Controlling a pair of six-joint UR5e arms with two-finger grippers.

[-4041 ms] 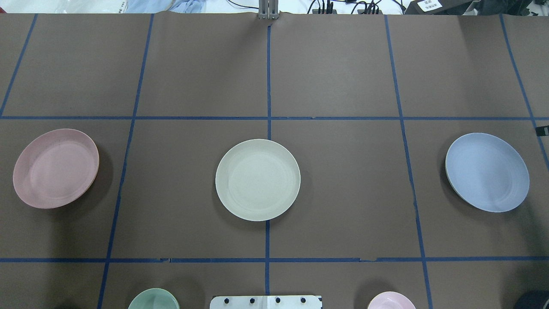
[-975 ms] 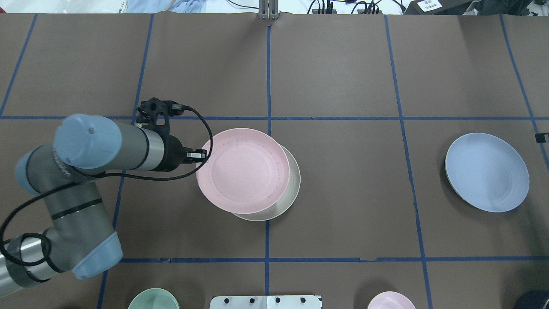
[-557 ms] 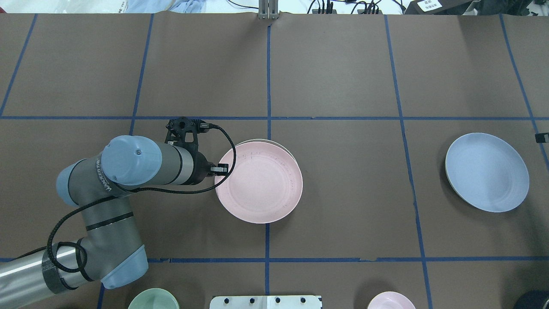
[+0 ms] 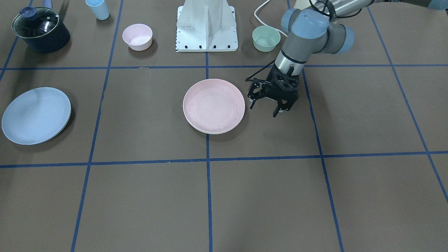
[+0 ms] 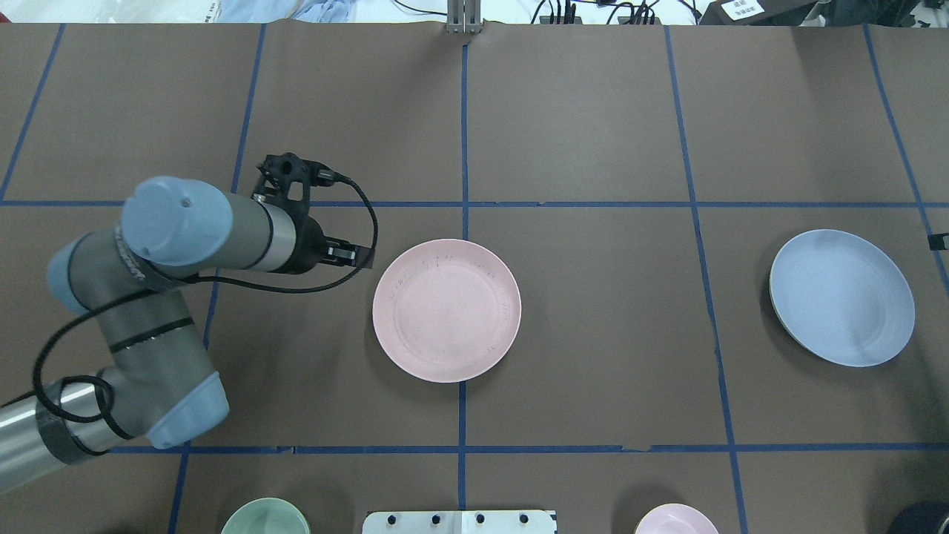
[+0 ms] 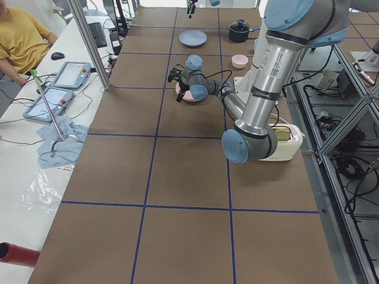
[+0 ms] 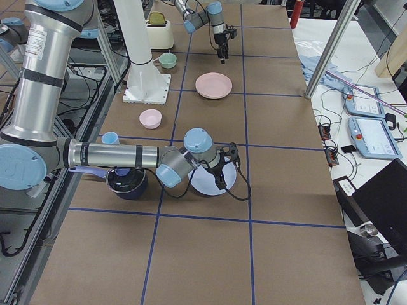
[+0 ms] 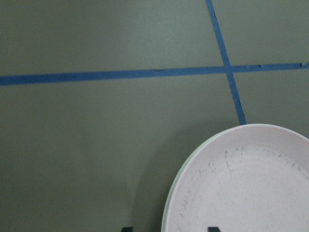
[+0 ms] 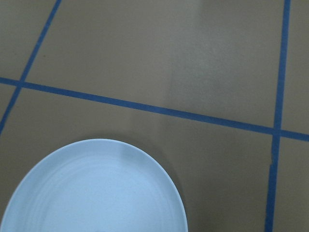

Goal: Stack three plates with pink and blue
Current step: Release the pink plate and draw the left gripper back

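Table: brown paper-covered table (image 5: 593,126) with a blue tape grid, plus cables and clutter along the far edge.
Pink plate: the pale pink shallow round plastic plate (image 5: 446,310) sits dead centre on the middle tape line. It lies flat, nested on another plate.
Cream plate: the cream-white round plastic plate (image 4: 214,133) is underneath. Only a thin sliver of its rim peeks out in the front-facing view, so that's two of the three stacked.
Blue plate: the light blue shallow round plastic plate with faint rings (image 5: 841,297) is way off on the right by itself, well apart from the stack.
Left gripper: the black two-finger left gripper (image 4: 264,106) hangs just left of the pink plate with its fingers spread wide. It's holding nothing and isn't touching the rim. Going by its shadow it looks lifted off the table.
Left wrist cam: shows the pink rim at the lower right with the pale edge under it.
Right gripper: the right gripper (image 7: 221,173) shows up in the right side view, low by the blue plate's edge. It's spread wide.
Near edge: a small mint-green bowl (image 4: 266,38) and a small pale pink bowl (image 4: 137,36) sit either side of the white robot base (image 4: 207,26). A light blue cup (image 4: 98,8) and a dark pot with a glass lid (image 4: 39,29) are further right.
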